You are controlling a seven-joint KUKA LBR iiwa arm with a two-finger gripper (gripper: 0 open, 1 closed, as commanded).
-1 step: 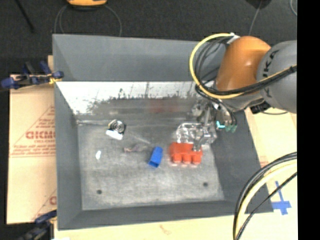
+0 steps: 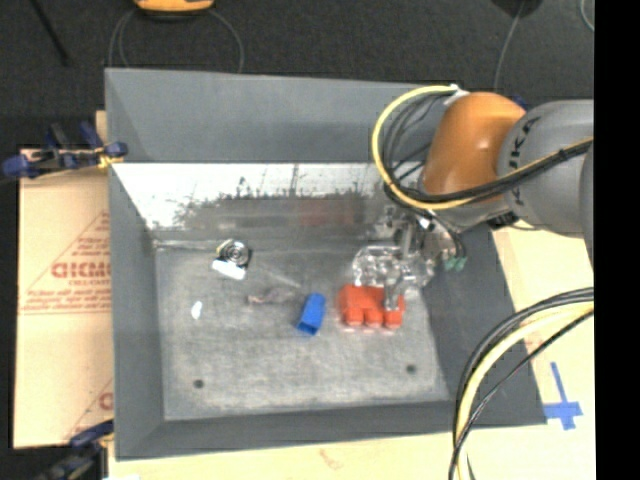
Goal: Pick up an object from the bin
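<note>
My gripper (image 2: 390,268) hangs low over the right part of the bin floor, under the arm's orange cover. Directly below and in front of it lies a red blocky thing (image 2: 362,306), its upper right part overlapped by the gripper. A small blue block (image 2: 312,313) rests just left of the red thing, a narrow gap between them.
A round silver and white thing (image 2: 232,258) lies at the back left of the floor. A thin dark scrap (image 2: 265,296) lies between it and the blue block, and a tiny white bit lies in front and to the left of the silver thing. The bin's right wall slopes up close to the gripper.
</note>
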